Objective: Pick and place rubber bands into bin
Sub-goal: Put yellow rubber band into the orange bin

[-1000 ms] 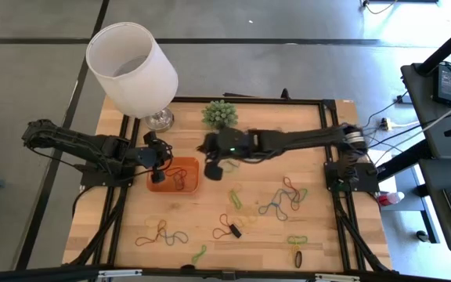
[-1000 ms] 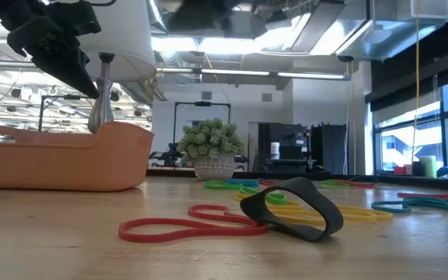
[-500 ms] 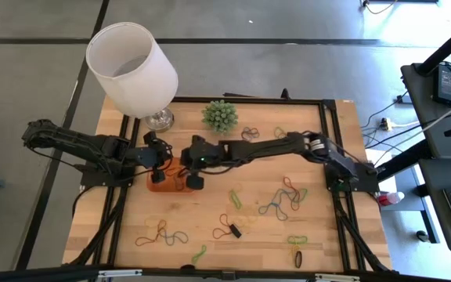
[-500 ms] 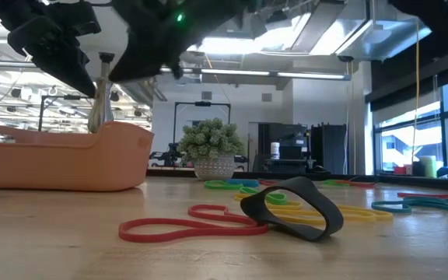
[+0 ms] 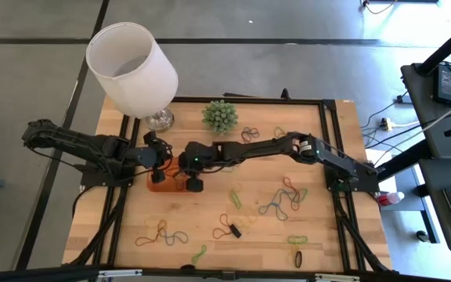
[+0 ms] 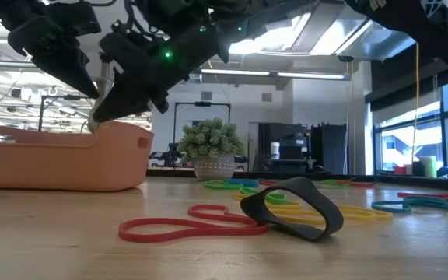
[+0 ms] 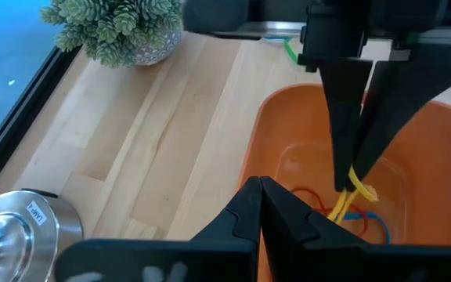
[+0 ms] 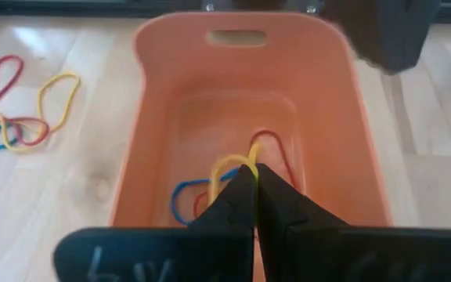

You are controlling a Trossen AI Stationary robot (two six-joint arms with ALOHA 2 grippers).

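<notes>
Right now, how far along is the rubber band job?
Early on. Done: a few bands, red and blue, already lie in the orange bin. In hand: the right claw is shut on a yellow band over the bin, not yet let go. The left claw waits shut at the bin's edge. Left: many loose bands still lie across the table, so most of the work remains.

1. A white lampshade (image 5: 131,69) on a shiny metal lamp base (image 5: 160,119) stands at the far left corner of the wooden table (image 5: 210,227).
2. A spiky green ball plant (image 5: 220,114) in a small pot sits near the table's far edge, just beside the lamp.
3. Beyond the table, a dark desk (image 5: 445,102) carries electronics and cables.
</notes>
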